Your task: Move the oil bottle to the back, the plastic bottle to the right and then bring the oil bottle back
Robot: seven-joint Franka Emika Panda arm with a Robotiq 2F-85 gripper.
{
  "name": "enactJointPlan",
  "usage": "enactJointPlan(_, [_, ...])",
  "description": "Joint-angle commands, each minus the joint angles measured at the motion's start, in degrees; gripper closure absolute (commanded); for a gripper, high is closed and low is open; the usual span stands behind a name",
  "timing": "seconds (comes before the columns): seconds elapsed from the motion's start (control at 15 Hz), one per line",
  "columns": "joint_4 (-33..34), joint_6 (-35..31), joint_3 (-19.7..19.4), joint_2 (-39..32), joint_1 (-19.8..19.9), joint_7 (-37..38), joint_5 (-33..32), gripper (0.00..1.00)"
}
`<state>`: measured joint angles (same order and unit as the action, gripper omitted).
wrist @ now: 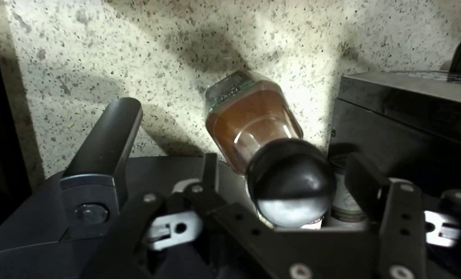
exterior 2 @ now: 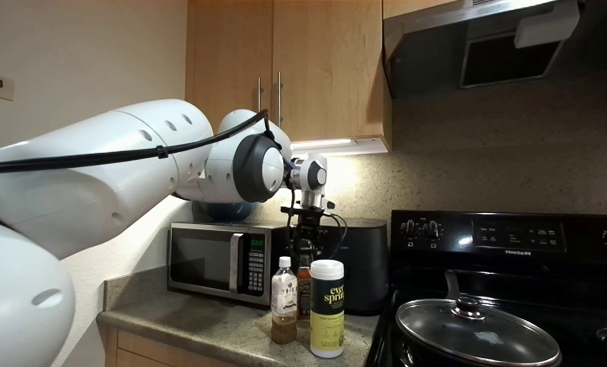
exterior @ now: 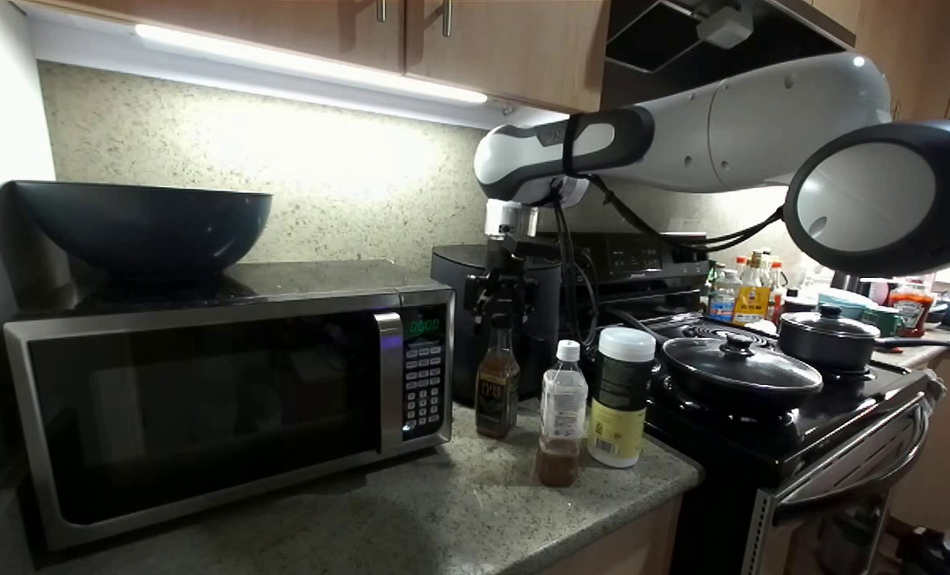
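Observation:
The oil bottle [exterior: 497,387], brown with a dark cap, stands upright on the counter beside the microwave. An exterior view shows the oil bottle [exterior 2: 304,295] partly hidden behind the plastic bottle and a jar. My gripper [exterior: 501,307] points down at its top. Seen from the wrist, the jaws of my gripper [wrist: 287,174] stand apart on either side of the oil bottle's [wrist: 253,112] round cap, with gaps at both sides. The clear, white-capped plastic bottle [exterior: 563,415] stands nearer the counter's front edge; the plastic bottle [exterior 2: 284,306] is out of the wrist view.
A white-lidded jar [exterior: 620,399] stands close beside the plastic bottle. The microwave [exterior: 227,399] and a black appliance [exterior 2: 362,265] flank the oil bottle; its handle [wrist: 102,147] juts out near my fingers. A small labelled container [wrist: 344,197] sits behind the cap. The stove holds a lidded pan [exterior: 738,375].

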<state>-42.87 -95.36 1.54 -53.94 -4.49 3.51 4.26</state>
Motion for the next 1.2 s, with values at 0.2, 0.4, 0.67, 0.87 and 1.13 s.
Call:
enactJointPlan(0.2, [3.6,0.8,0.1,-1.6,0.0,0.4,0.2,0.66])
enactJointPlan(0.4, [3.9,1.2,-0.2,-1.7,-0.2,1.2,0.0,0.81])
enactJointPlan(0.67, [2.2,1.7,-1.2,-0.3,-0.6,6.2,-0.2,0.31])
enactJointPlan(0.87, [1.8,2.2,-1.4,0.0,-0.6,8.6,0.0,0.19])
enactJointPlan(1.13, [1.8,4.1,-1.2,0.1,-0.5,10.3,0.4,0.00])
